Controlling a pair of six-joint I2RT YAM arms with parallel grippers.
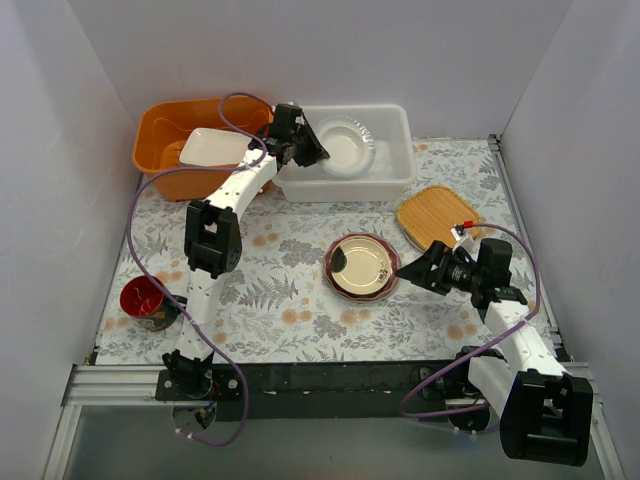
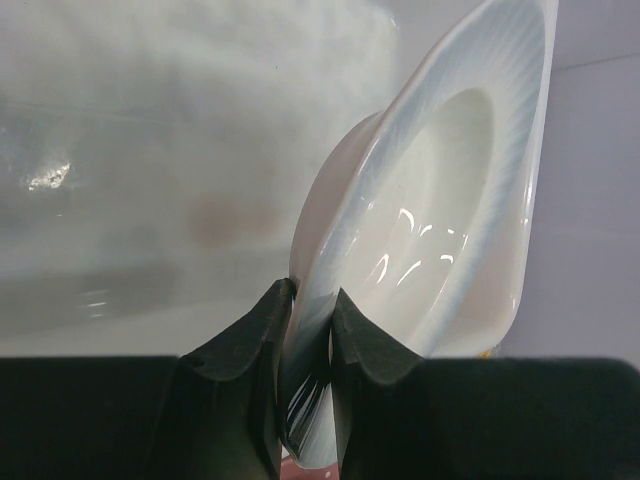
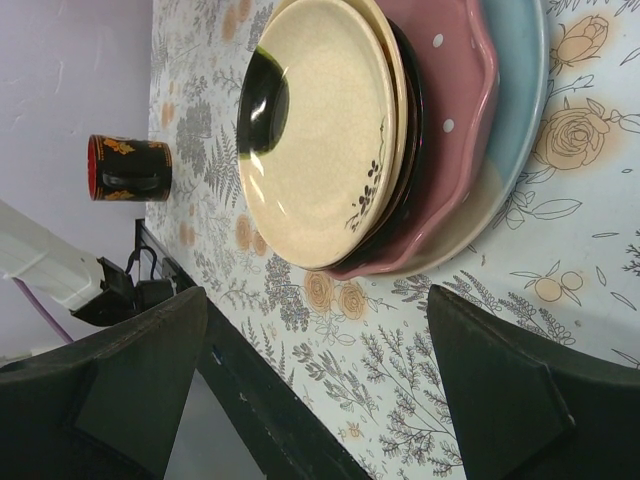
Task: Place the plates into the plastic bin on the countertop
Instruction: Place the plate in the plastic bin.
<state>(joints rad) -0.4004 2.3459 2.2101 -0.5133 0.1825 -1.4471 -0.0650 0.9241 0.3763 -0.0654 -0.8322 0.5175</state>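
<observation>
Plate (image 1: 345, 148) with pale blue rim tilted inside white bin (image 1: 398, 172) at far edge of the bench (image 1: 290, 300), my left fingers (image 2: 240, 350) clamped on its rim, my right fingers (image 3: 500, 390) spread wide beside plate stack (image 1: 362, 266) toward right edge

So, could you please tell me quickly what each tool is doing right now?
Left tool: closed on the blue-rimmed plate, over the plastic bin.
Right tool: open, empty.

Boxed in by plain white walls (image 1: 320, 50) on three sides: one just beyond the left hand (image 1: 312, 150), one close outboard of the right hand (image 1: 425, 268). Lit softly, evenly. Behind both hands, black rail (image 1: 340, 378), aluminium frame (image 1: 110, 383), grey floor (image 1: 300, 450).
</observation>
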